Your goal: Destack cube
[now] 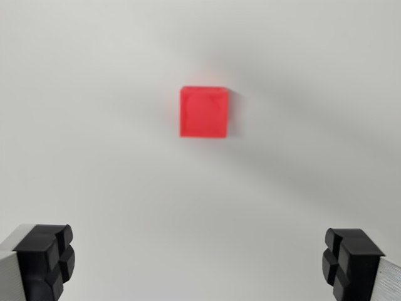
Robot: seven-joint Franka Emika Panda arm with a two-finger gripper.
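looking down from the wrist, the red cube sits on the plain white table a little above the middle of the view, well apart from the gripper, whose two black fingertips are spread wide at the bottom corners with nothing between them. i'd guess the spread is there so the jaws can drop either side of the block. from straight above i can't tell whether another cube hides beneath it.
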